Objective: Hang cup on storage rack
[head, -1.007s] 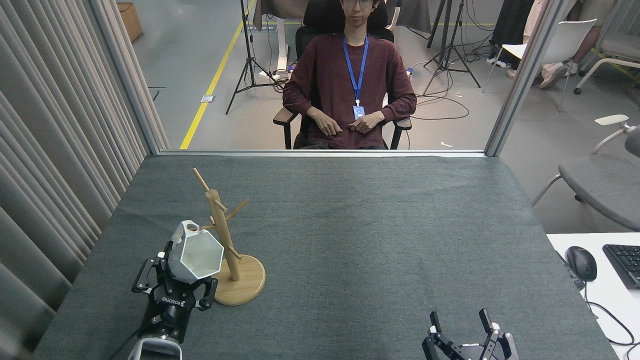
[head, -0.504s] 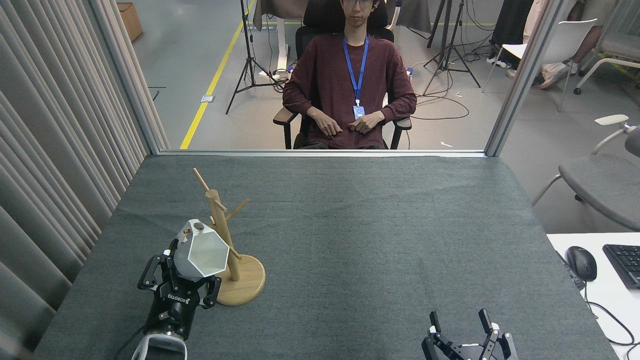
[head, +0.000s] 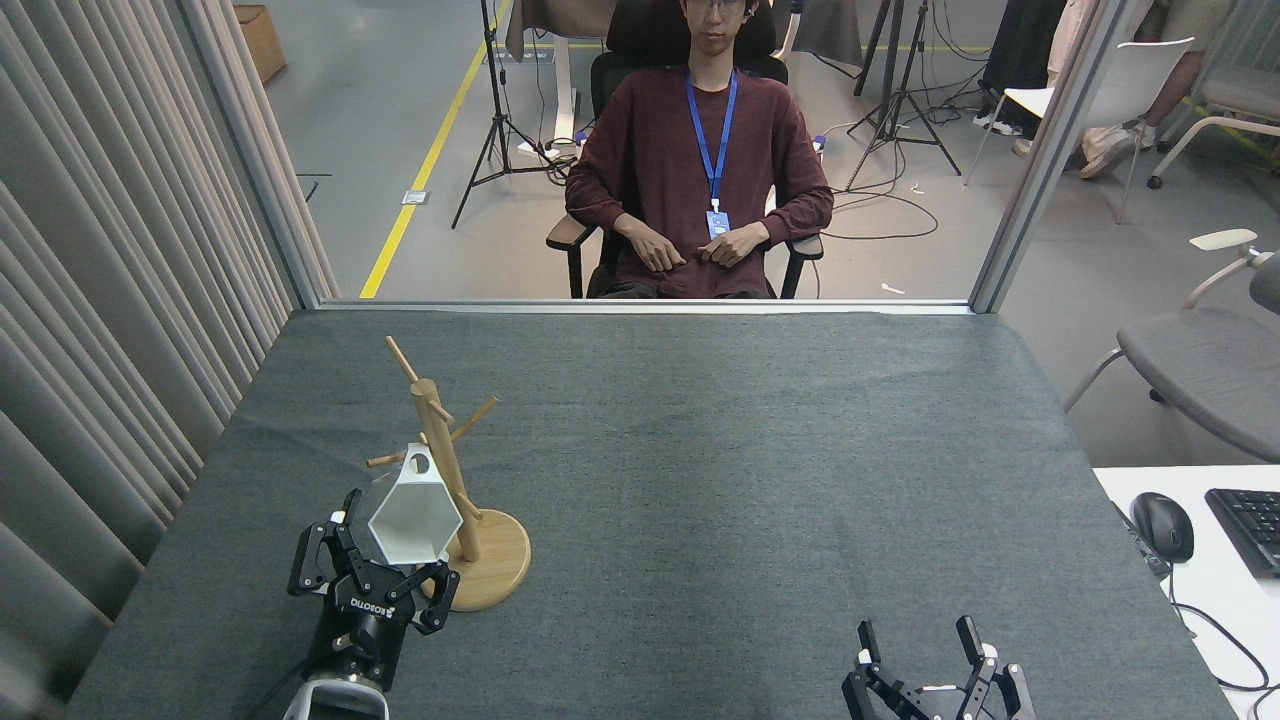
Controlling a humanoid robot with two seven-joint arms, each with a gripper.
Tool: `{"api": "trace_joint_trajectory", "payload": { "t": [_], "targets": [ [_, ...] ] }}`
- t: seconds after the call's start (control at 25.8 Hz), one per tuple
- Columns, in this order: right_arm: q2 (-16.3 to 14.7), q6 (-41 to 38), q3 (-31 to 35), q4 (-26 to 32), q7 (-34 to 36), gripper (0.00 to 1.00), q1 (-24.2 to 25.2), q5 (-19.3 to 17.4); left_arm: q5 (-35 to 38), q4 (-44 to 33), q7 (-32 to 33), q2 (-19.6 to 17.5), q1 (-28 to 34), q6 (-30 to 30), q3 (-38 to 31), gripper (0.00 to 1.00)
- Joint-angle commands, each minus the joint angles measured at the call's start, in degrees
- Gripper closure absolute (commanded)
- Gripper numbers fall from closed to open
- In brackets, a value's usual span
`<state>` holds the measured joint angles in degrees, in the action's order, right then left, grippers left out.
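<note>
Nearest, at the bottom right: right gripper (head: 918,640), black, fingers spread wide apart, holding nothing, low over the grey table (head: 760,470)

At the bottom left: left gripper (head: 385,560), black, fingers reaching up on both sides of the narrow base of the cup (head: 412,518); opening wide to release the cup at its lower part, though actual contact hard to confirm from this angle

Cup: white, faceted, open mouth turned toward the camera, lifted off the table, small tab with round hole at its upper edge, touching or just before the post of the storage rack (head: 455,490); whether the hole sits on a peg, cannot tell

Storage rack: light wood, round disc base flat on the table just right of the left gripper, post upright, thin pegs angled upward, one peg pointing left just above the cup

Farther, past the table edge: person (head: 700,160) in a dark red sweater with a blue lanyard, seated in a black chair, hands in the lap

Far right: computer mouse (head: 1162,526) and keyboard (head: 1250,530) on a white desk
</note>
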<state>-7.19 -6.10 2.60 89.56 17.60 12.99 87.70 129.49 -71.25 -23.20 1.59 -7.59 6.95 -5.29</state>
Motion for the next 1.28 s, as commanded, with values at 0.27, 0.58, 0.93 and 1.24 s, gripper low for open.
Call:
{"api": "trace_joint_trajectory", "payload": {
  "t": [0.27, 0.58, 0.93, 1.24],
  "targets": [
    [-0.6, -0.1, 0.0, 0.0, 0.0, 0.02, -0.2, 0.0, -3.8, -5.4, 0.1, 0.0, 7.5, -0.5, -0.4, 0.0],
    [-0.7, -0.1, 0.1, 0.7, 0.0, 0.02, 0.1, 0.1, -19.7, -18.7, 1.4, -0.1, 14.3, -12.9, -0.8, 0.0],
    [-1.9, 0.2, 2.7, 2.2, -0.2, 0.02, 1.8, 0.1, -38.5, -25.7, 12.5, -1.2, 22.8, -22.5, -0.8, 0.0],
    [-2.3, -0.1, 2.9, 4.0, -0.2, 0.02, 3.0, 0.3, -41.3, -26.1, 14.2, -1.2, 23.0, -21.5, -1.9, 0.0]
  ]
}}
